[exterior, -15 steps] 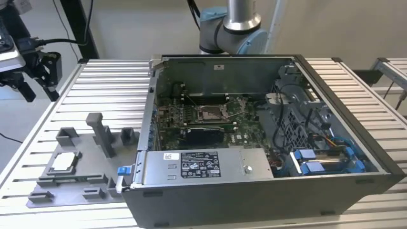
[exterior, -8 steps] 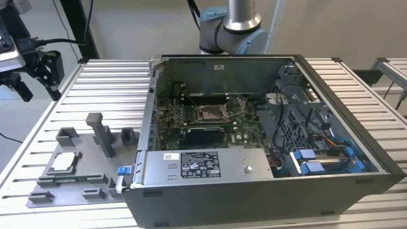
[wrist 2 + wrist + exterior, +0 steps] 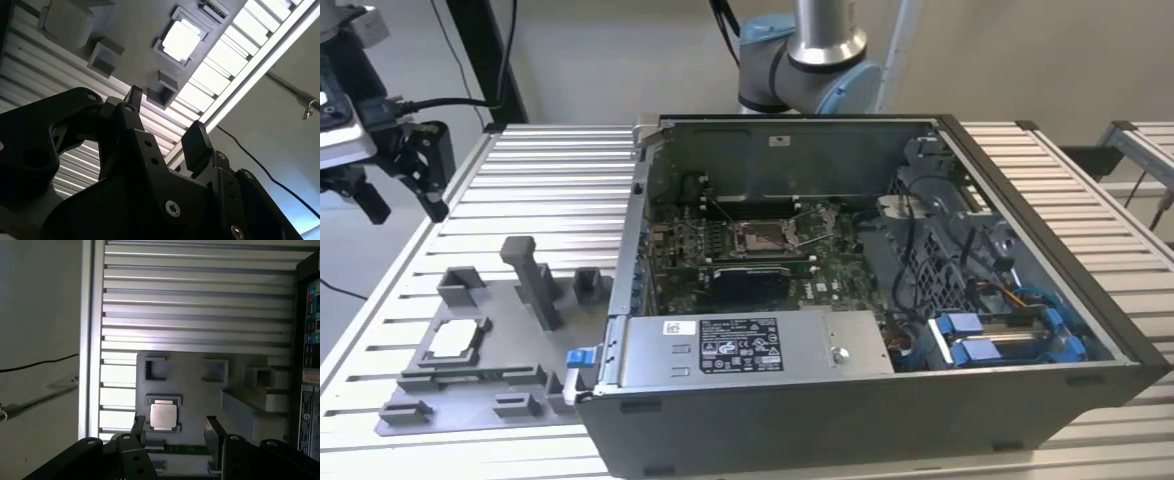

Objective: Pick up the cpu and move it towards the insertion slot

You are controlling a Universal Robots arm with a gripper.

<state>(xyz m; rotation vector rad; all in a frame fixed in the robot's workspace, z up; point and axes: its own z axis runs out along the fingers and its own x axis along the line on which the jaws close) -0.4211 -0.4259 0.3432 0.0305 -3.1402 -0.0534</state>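
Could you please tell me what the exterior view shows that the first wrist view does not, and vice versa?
The exterior view adds the inside of the computer case with the insertion slot. The first wrist view adds the case's outer port panel. Both share the cpu in the grey fixture and the open gripper, clear of it.

The gripper (image 3: 174,426) hangs with jaws spread wide apart, holding nothing.

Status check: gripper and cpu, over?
Gripper open, empty, hanging apart from cpu. Cpu seated in grey fixture, untouched. Fixture post stands between cpu and computer case.
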